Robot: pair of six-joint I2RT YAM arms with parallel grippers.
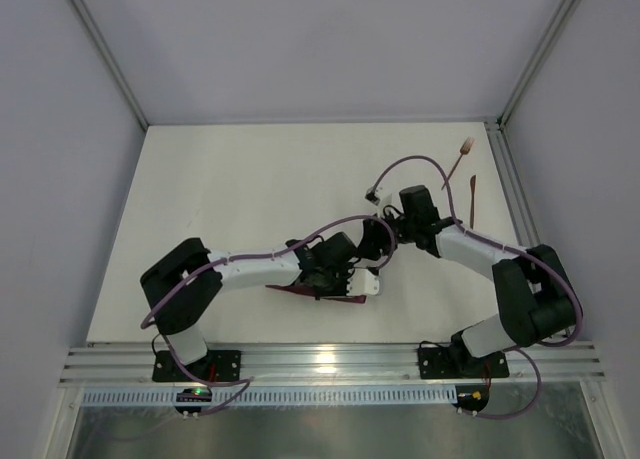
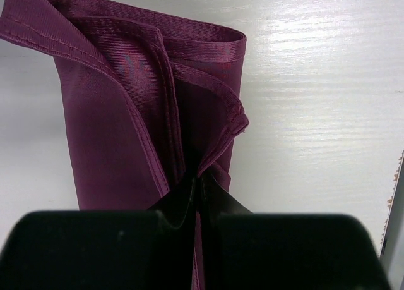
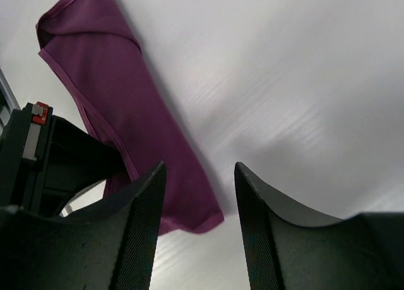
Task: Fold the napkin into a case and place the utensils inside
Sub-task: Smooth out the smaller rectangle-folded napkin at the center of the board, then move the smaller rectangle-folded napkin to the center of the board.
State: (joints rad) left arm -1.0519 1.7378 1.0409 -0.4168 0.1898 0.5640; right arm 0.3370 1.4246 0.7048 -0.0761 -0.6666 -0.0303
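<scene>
The plum-purple napkin (image 2: 120, 113) lies on the table folded into a narrow, layered strip, with its hemmed edges overlapping. In the top view the napkin (image 1: 300, 290) peeks out from under the left arm near the front middle. My left gripper (image 2: 201, 186) is shut on a fold of the cloth at the strip's near end; it also shows in the top view (image 1: 338, 283). My right gripper (image 3: 199, 170) is open and empty just above the table, beside the end of the napkin (image 3: 126, 107). The copper-brown fork (image 1: 460, 160) and knife (image 1: 472, 197) lie at the far right.
A metal frame rail (image 1: 508, 179) runs along the table's right edge next to the utensils. The left gripper's black body (image 3: 44, 157) sits close to my right gripper's left finger. The two grippers are nearly touching in the top view.
</scene>
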